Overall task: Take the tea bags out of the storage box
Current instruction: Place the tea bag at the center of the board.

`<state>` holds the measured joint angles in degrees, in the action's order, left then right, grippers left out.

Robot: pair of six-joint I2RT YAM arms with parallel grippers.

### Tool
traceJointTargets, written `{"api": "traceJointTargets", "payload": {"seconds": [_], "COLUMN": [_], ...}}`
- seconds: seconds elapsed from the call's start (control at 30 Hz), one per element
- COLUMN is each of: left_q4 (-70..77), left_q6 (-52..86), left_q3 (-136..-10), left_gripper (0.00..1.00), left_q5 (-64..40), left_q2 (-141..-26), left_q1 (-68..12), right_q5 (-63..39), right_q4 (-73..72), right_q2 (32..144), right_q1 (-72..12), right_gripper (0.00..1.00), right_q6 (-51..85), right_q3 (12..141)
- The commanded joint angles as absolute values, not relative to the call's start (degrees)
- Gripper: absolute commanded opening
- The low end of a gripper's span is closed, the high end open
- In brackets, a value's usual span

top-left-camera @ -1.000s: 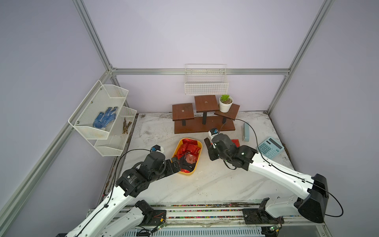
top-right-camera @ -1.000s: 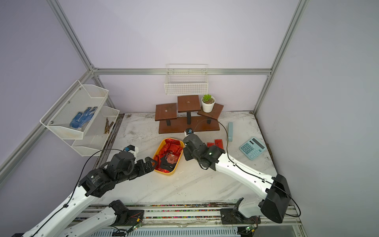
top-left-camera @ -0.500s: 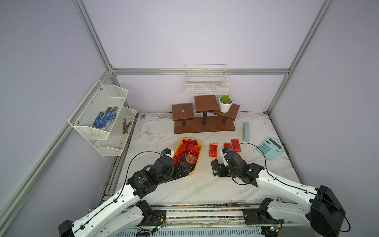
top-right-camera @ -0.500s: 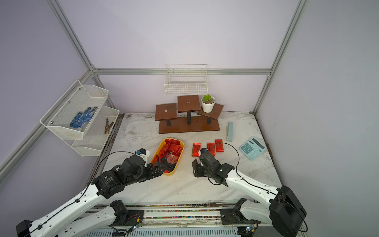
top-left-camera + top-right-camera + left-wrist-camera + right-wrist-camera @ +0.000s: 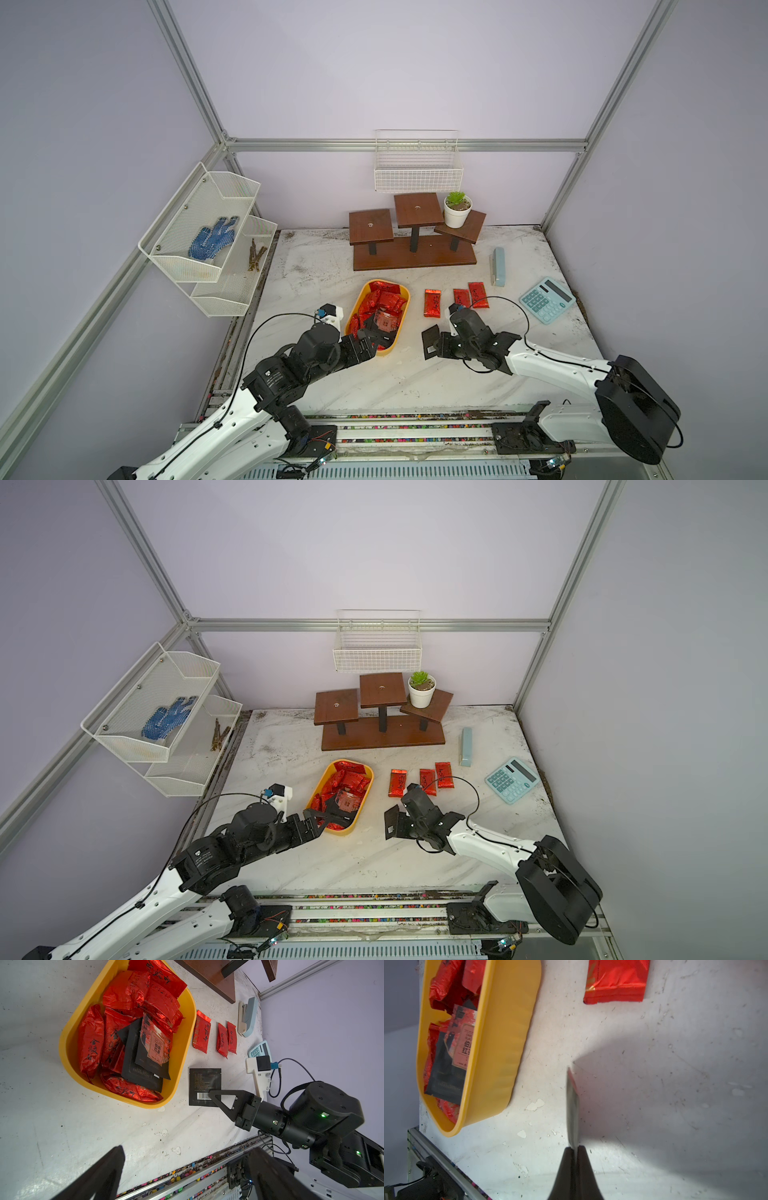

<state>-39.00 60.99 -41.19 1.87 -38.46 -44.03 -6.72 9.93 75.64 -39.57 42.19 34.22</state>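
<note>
Three shiny red crinkled foil sachets (image 5: 461,298) lie in a row on the white marbled surface (image 5: 415,386), between the shallow yellow plastic tray (image 5: 66,1047) and the pale blue calculator (image 5: 547,300) toward the right edge. The right claw (image 5: 574,1148) is pressed together on one rim of a flat black square sachet with a barcode label (image 5: 204,1086). The sachet hangs just off the surface beside the tray's near end and shows edge-on in the right wrist view. The step in hand looks like setting it down. It is best lowered until it lies flat, apart from the tray wall and the red row, and only then let go, so it neither flips nor slides. The left claw (image 5: 188,1149) is spread wide at the tray's near end, holding nothing. The tray holds a heap of red sachets (image 5: 91,1039) with a few black sachets (image 5: 143,1064) on top, so much remains. On the left wall, white mesh shelves (image 5: 232,195) carry a blue dotted glove (image 5: 212,243) and brown sticks (image 5: 255,259). Nothing shows in the white wire basket (image 5: 417,180) on the back wall.
</note>
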Motion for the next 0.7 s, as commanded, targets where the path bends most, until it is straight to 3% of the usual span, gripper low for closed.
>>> {"api": "traceJointTargets", "payload": {"seconds": [0.0,0.07,0.23,0.47,0.67], "left_q4": [-39.60,-40.74,-43.57,-37.53,-28.54], "left_q6": [61.45,61.01,59.16,57.08,58.96], "left_q3": [-40.52,-40.65,-42.09,-43.59,-44.10], "left_gripper": [0.97,0.98,0.94,0.85,0.87], "left_q5": [3.21,4.14,6.67,-1.03,-5.04], "left_q2": [-37.08,-36.33,-35.93,-44.19,-54.26], "left_q1": [-44.27,-44.29,-44.13,-41.63,-40.16], "right_q5": [-3.06,0.17,6.03,7.03,4.82], "right_q4": [11.30,14.99,21.88,28.69,32.50], "right_q2": [76.63,76.51,74.37,71.23,67.91], "right_q1": [-38.95,-38.85,-38.81,-38.82,-38.96], "right_gripper": [0.16,0.30,0.48,0.48,0.47], "right_q6": [41.83,40.91,38.82,33.39,31.07], "right_q3": [35.49,36.89,40.77,47.25,50.77]}}
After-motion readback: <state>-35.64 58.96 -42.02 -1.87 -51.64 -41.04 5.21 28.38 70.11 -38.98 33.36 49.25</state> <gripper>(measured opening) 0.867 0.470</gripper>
